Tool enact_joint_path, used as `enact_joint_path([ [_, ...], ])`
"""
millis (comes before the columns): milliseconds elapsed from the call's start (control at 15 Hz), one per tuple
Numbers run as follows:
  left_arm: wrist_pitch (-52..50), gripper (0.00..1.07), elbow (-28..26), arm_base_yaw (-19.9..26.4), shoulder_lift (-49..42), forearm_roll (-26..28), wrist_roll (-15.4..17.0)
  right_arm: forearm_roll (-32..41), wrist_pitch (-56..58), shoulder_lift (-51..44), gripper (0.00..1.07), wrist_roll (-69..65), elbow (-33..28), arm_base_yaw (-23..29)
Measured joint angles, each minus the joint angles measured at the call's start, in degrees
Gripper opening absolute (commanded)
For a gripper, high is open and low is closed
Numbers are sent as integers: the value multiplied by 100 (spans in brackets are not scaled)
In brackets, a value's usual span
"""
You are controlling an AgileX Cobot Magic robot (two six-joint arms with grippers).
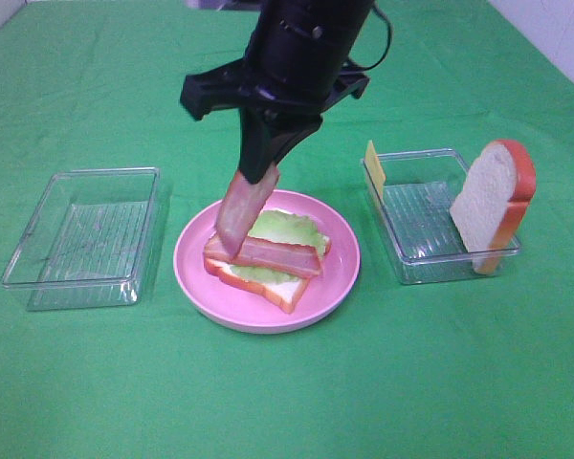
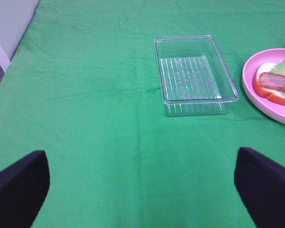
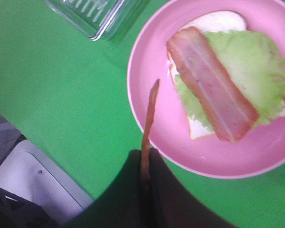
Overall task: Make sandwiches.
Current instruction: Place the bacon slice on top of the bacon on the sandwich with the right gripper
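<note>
Reddish bacon strip (image 1: 237,212) hangs pinched in the right claw (image 1: 259,174) over the plate (image 1: 193,273) (another strip (image 1: 279,256) lies on the lettuce (image 1: 292,229)); next, lay it alongside; the left claw (image 2: 142,190) gapes empty.

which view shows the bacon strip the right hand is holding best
Exterior high: the held bacon strip hangs broadside from the right hand above the pink plate. Right wrist sees it only edge-on; left wrist misses it entirely.

Setting: a lab-type robot test bench. Evidence: a flat green cloth (image 1: 96,382) covers the whole tabletop, with a toy bread-and-bacon sandwich (image 1: 277,256) on a round pink plate (image 1: 196,277) at centre frame. A black robot arm (image 1: 306,38) stands at top centre, with a plain pale surface (image 1: 564,33) beyond the table edge, upper right.
</note>
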State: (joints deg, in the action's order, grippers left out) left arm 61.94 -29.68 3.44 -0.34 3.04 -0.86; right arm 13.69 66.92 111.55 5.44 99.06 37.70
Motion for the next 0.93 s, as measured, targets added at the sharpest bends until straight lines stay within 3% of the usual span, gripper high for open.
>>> enact_joint_path([
  [400, 0, 101, 0, 0, 0, 0, 0, 223, -596, 762, 0, 498, 0, 178],
  [533, 0, 101, 0, 0, 0, 0, 0, -401, -802, 1049, 0, 539, 0, 6],
  [933, 0, 101, 0, 0, 0, 0, 0, -493, -1054, 1375, 0, 584, 0, -579],
])
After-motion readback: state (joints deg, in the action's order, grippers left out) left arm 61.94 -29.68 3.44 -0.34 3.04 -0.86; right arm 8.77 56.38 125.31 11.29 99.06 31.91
